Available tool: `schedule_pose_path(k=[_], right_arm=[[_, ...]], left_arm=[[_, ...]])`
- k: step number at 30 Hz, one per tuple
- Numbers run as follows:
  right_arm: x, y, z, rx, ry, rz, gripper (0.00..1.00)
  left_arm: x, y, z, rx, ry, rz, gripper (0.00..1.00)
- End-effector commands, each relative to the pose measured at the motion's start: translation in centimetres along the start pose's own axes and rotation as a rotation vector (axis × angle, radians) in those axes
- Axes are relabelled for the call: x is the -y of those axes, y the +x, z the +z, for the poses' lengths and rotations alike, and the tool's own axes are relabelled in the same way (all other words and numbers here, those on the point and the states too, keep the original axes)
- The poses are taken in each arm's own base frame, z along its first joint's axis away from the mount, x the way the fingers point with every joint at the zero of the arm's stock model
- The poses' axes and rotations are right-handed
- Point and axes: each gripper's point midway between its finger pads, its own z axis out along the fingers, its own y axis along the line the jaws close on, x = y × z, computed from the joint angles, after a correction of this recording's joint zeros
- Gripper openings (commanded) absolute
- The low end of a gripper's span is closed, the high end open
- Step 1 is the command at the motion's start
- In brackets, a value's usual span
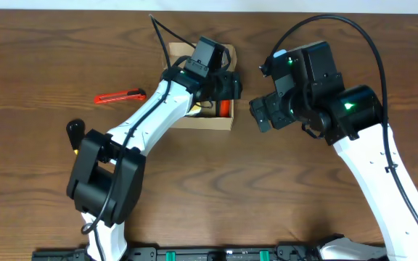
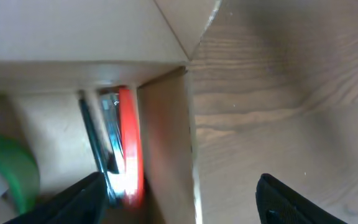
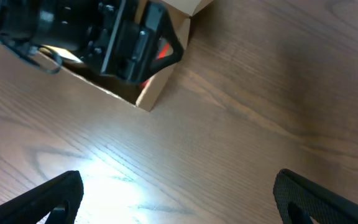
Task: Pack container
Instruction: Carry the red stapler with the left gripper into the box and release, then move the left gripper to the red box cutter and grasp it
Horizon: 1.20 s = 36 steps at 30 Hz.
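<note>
Overhead, we see the container (image 1: 210, 123) left of the middle of the bench (image 1: 35, 58), towards the far edge. Its lid flap is open and the left arm reaches across it. The left end effector (image 1: 223, 87) hangs over the box's right-hand side, too dark from above for us to read its fingers. The right end effector (image 1: 262, 114) sits just beside the container's right wall, apart from it. A red box cutter (image 1: 120, 96) lies on the bench well to the left.

Left wrist view: the left end effector's fingers are spread wide and pinch nothing. One is above the container and the other outside over bare bench, so they straddle the side wall. Inside, a red-handled tool (image 2: 129, 143) lies against that wall and a green tape roll (image 2: 8, 174) sits further in.

Right wrist view: the right end effector is spread wide and empty over bare bench. The container's near corner is ahead of it, not touching.

We judge the container to be light, thin-walled cardboard, stiff along its edges but easily dented or slid. We would take it by a wall's top edge or brace it from outside, and close the flap with a gentle push rather than a pinch.
</note>
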Motion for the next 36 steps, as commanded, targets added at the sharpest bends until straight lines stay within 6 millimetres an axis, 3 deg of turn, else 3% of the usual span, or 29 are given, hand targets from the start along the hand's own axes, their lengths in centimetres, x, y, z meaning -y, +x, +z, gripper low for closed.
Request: schedule_pose_path(k=[1, 5, 8, 10, 12, 15, 18, 25, 30, 36], right_arm=[[0.2, 0.2, 0.2, -0.009, 0.002, -0.007, 0.99], [0.2, 0.2, 0.2, -0.009, 0.002, -0.007, 0.99], [0.2, 0.2, 0.2, -0.009, 0.002, -0.007, 0.99], [0.2, 0.2, 0.2, -0.009, 0.002, -0.007, 0.99], [0.2, 0.2, 0.2, -0.009, 0.002, -0.007, 0.99], [0.2, 0.2, 0.2, -0.009, 0.002, -0.007, 0.99], [0.2, 0.2, 0.2, -0.009, 0.002, -0.007, 0.99], [0.2, 0.2, 0.2, -0.009, 0.002, -0.007, 0.99], [0.2, 0.2, 0.2, -0.009, 0.002, -0.007, 0.99], [0.2, 0.2, 0.2, -0.009, 0.002, -0.007, 0.99]], left_arm=[[2.7, -4.1, -6.9, 0.182, -0.006, 0.061, 0.77], [0.3, -6.7, -14.8, 0.408, -0.219, -0.009, 0.81], [-3.4, -6.6, -20.6, 0.548, -0.400, -0.196, 0.82], [-5.9, -5.5, -22.6, 0.573, -0.458, -0.361, 0.82], [-8.6, -4.3, -22.9, 0.548, -0.495, -0.522, 0.78], [-13.2, -3.1, -21.8, 0.504, -0.590, -0.683, 0.76], [-17.5, -2.3, -19.3, 0.419, -0.657, -0.795, 0.79], [-24.2, 0.4, -11.9, 0.189, -0.695, -1.013, 0.79], [-26.5, 0.7, -9.0, 0.136, -0.651, -1.106, 0.79], [-27.3, 0.3, -7.1, 0.118, -0.562, -1.197, 0.80]])
